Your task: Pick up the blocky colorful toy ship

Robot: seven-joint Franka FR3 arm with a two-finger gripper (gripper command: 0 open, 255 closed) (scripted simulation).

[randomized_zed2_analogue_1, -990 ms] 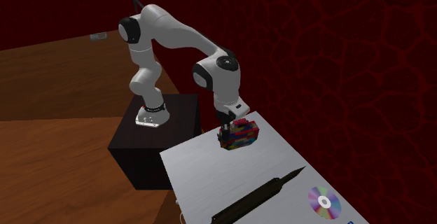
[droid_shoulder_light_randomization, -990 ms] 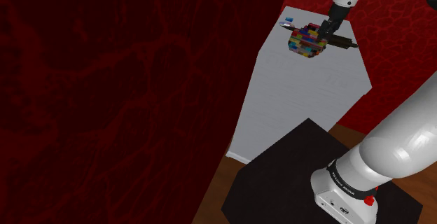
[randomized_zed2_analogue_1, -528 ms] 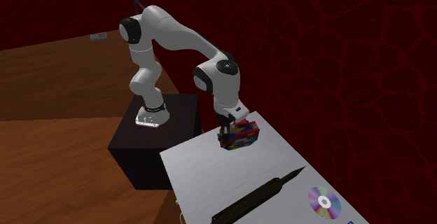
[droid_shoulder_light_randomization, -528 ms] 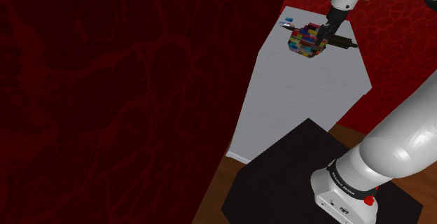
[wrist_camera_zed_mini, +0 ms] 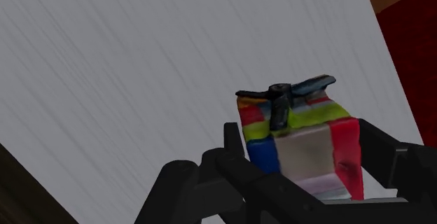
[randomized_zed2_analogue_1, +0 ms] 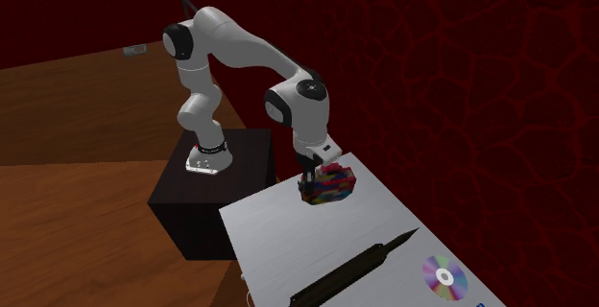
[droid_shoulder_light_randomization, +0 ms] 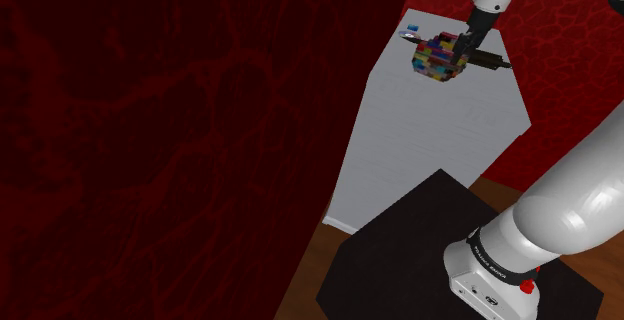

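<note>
The gripper is pinching the toy ship. In the wrist view its two black fingers press against opposite sides of the ship, clasping a blocky body of red, yellow-green, blue and pale panels. A dark propeller-like piece sits on the end of the ship farthest from the hand, and the grey table spreads out beyond it.

In the shoulder view the ship is over the far part of the table, toward one o'clock in the picture. The gripper reaches it from about one o'clock. A long dark thing pokes out at three o'clock of the ship, and a small blue and white thing lies at ten o'clock of it, near the table's far edge. Whether the ship rests on the table or hangs just above it cannot be told.

In the second exterior view the white arm arches from the black stand to the ship, which is near the table end closest to the stand. The long dark thing lies on the table at five o'clock of the ship. A shiny disc lies at four o'clock of it, well apart. A dark red wall rises behind the table, above a wooden floor.
</note>
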